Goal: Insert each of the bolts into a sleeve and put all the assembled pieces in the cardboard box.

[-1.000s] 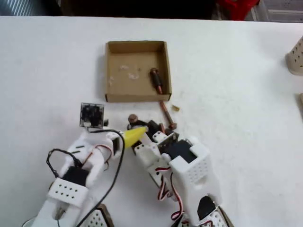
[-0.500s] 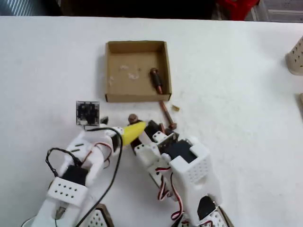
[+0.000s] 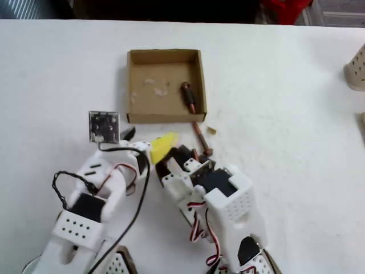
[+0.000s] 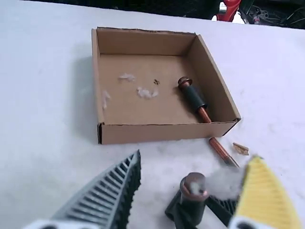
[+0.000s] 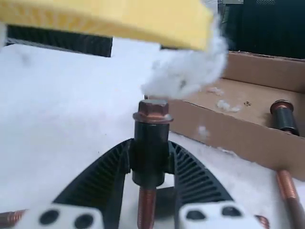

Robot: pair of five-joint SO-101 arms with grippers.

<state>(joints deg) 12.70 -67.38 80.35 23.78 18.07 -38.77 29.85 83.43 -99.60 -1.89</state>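
Nearby, loose bolt (image 3: 199,137) beside cardboard box (image 3: 165,118), small chip (image 3: 211,131)

White table (image 3: 296,85), plain top, dark bg past its far edge. At the rt edge of the high view there's a beige piece (image 3: 356,67) w/ rows of small holes, cut off by the frame; can't tell what it is. Red thing (image 3: 285,8) beyond the far edge, also cut off. Small tan chip (image 3: 211,131) lies on the table just beside the near rt corner of the cardboard box (image 3: 165,117), not touching it. A few white fluff flecks (image 4: 145,92) on the box floor, approx mid-floor. Bigger tuft (image 5: 186,71) of the same stuff is up off the table, in front of the box.
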